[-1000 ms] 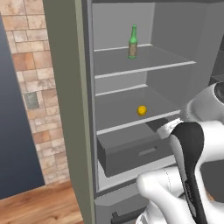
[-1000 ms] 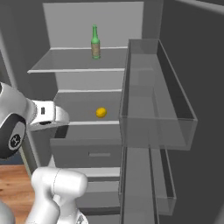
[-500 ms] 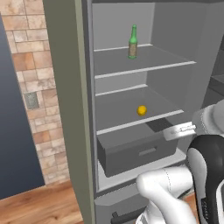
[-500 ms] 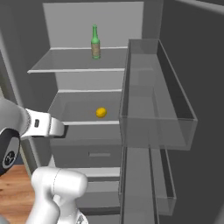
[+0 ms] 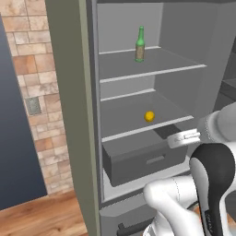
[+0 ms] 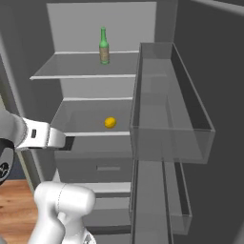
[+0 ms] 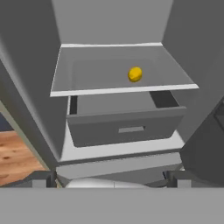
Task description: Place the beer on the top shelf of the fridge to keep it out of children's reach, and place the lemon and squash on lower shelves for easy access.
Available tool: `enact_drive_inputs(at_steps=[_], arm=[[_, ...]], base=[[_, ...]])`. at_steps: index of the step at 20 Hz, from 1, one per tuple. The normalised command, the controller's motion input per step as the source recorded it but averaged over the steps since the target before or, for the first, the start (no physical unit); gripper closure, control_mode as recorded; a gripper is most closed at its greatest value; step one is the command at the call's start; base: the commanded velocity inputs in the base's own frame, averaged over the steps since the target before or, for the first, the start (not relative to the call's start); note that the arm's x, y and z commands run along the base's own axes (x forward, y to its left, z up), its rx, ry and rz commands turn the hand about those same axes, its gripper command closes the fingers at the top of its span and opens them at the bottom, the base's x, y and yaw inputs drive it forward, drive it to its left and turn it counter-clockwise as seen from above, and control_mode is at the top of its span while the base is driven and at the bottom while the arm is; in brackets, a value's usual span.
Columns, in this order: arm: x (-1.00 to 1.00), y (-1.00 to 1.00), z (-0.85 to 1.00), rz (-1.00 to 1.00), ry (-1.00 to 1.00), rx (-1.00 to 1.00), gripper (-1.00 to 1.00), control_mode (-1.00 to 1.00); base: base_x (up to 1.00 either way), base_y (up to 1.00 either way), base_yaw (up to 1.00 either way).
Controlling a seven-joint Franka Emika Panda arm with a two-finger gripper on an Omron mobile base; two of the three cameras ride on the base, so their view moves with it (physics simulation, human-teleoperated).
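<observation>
**Fridge open, beer up top, yellow fruit one shelf down, hand empty**

Quick rundown. The fridge [image 5: 73,115] door is swung wide open, and the door bins [image 6: 171,119] hang on the right side of the right base view, clear plastic, nothing in them afaict. Fridge's grey-green side runs down the left of the left base view, w/ a brick wall [image 5: 32,92] and wood floor [image 5: 41,216] beyond it.

The beer [image 5: 140,44] stands upright on the top shelf [image 5: 152,73], set back towards the rear wall, well away from the pale front edge. Lots of bare shelf to its left and right and in front.

One of the lower shelves [image 5: 147,130] carries the lemon [image 5: 149,116], roughly mid-width and back from the front lip. It's a small round yellow thing, reads as the lemon more than the squash imo. Free shelf all round it, esp. the left half in the hand view.

Under that shelf the dark drawer [image 7: 124,127] is pulled partway out, so its front w/ the slot handle sticks past the shelf edge and dark gaps show at both back corners.

The gripper [image 7: 113,177] sits out in front of the fridge, about drawer height, jaws spread wide w/ nothing between them. Its tips show at the bottom corners of the hand view, far apart. Not touching shelf, drawer or fruit.
</observation>
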Motion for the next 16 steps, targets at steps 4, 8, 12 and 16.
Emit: enact_drive_inputs(at_steps=[4, 8, 12, 16], arm=[[0.00, 0.00, 0.00, 0.00, 0.00, 0.00, -1.00, 1.00], [0.00, 0.00, 0.00, 0.00, 0.00, 0.00, -1.00, 1.00], [0.00, 0.00, 0.00, 0.00, 0.00, 0.00, -1.00, 1.00], [0.00, 0.00, 0.00, 0.00, 0.00, 0.00, -1.00, 1.00]], base=[[-0.68, -0.07, 0.00], [-1.00, -0.01, 0.00], [-1.00, 0.05, 0.00], [-1.00, 0.27, 0.01]])
